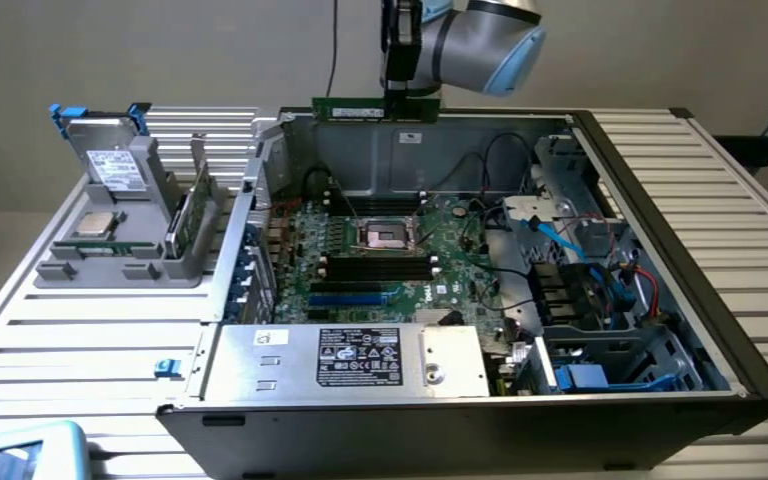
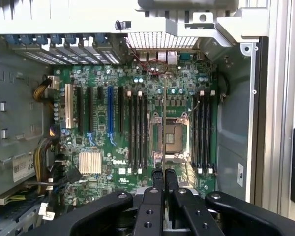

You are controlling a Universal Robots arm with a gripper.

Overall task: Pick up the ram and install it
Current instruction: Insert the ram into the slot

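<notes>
While it hangs above the open computer case (image 1: pixel 464 430), the hand (image 1: pixel 408 99) grips the ram (image 1: pixel 357 110).

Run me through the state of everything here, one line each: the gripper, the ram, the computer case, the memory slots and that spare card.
gripper: shut on the ram.
ram: held level above the case, not in any slot.
computer case: lying on its side, open, motherboard exposed.
memory slots: empty.
expansion card: standing in the gray holder outside the case.

Slatted metal table (image 1: pixel 77 340): open computer case (image 1: pixel 424 440), grey parts holder (image 1: pixel 117 272) on top.
</notes>
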